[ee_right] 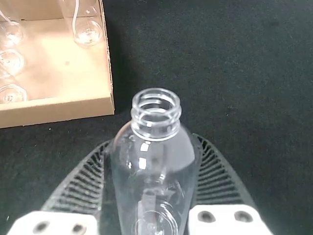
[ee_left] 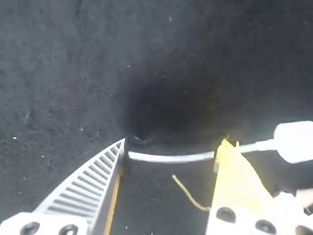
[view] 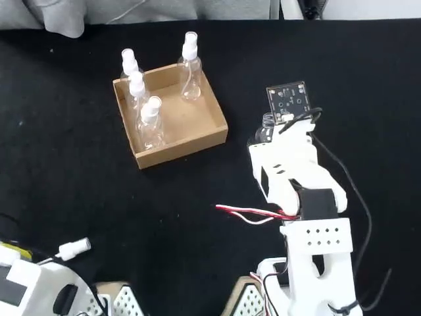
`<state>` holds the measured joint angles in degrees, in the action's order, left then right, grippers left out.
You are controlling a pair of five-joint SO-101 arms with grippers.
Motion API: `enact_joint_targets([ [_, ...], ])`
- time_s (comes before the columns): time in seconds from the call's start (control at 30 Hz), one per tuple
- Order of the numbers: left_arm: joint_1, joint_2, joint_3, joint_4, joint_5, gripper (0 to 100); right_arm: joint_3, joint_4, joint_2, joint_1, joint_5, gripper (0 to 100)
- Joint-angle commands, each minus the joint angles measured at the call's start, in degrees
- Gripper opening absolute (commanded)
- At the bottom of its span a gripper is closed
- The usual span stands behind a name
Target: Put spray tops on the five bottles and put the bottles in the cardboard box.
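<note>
A clear bottle (ee_right: 155, 147) with a bare threaded neck stands between the fingers of my right gripper (ee_right: 152, 142), which is shut on its body. In the high view that bottle (view: 266, 126) is held just right of the cardboard box (view: 197, 141). Several bottles with white spray tops (view: 151, 122) stand upright inside the box. A loose spray top (view: 74, 249) lies on the cloth at the front left. In the left wrist view its white head (ee_left: 296, 142) lies beside one finger, and its thin tube (ee_left: 171, 156) stretches across the gap of my open left gripper (ee_left: 173, 143).
The table is covered with a black cloth (view: 79, 184). Red and white wires (view: 247, 214) hang from the right arm. The box's near wall (ee_right: 58, 110) is close to the held bottle. Grey fabric (view: 62, 16) lies at the table's far edge.
</note>
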<state>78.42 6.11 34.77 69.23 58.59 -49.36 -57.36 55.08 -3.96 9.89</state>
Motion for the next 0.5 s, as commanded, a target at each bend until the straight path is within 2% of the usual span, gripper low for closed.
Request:
enact_joint_targets([
  [0.0,-0.2,1.1,-6.7,3.3,1.1,27,0.3,1.2,1.6,0.9,0.2,9.9],
  [0.2,-4.9,1.1,-8.2,3.3,2.0,27,0.3,1.2,1.6,0.9,0.2,9.9],
  [0.47,-13.0,1.1,-7.6,3.5,11.1,28,0.3,1.2,1.6,0.9,0.2,9.9],
])
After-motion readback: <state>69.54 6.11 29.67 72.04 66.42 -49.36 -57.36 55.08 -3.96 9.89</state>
